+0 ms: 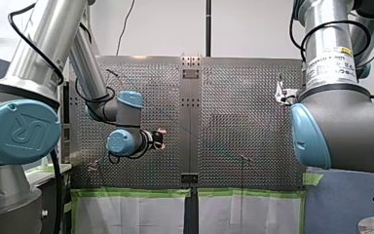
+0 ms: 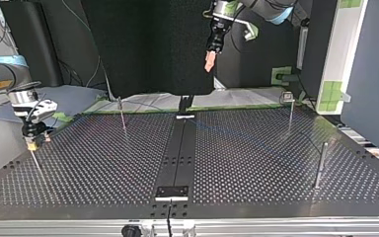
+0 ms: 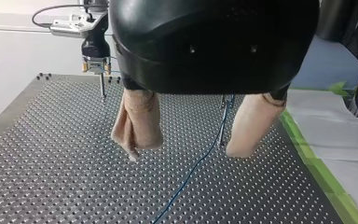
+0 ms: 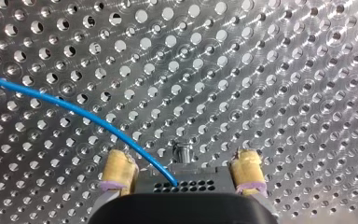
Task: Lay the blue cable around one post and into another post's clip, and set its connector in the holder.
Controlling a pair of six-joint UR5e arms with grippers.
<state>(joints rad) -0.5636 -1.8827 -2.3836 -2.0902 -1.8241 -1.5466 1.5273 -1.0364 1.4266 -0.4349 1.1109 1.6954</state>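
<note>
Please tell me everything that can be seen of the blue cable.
The blue cable is thin, smooth and looks plastic-coated. In the right wrist view it curves gently over the perforated table, and its end meets a black block with small holes at my right gripper. In the left wrist view it runs nearly straight past a thin post, below my left gripper, whose open jaws do not touch it.

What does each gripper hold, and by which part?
My right gripper holds the blue cable's connector, by its sides between the yellow pads; my left gripper holds nothing.
</note>
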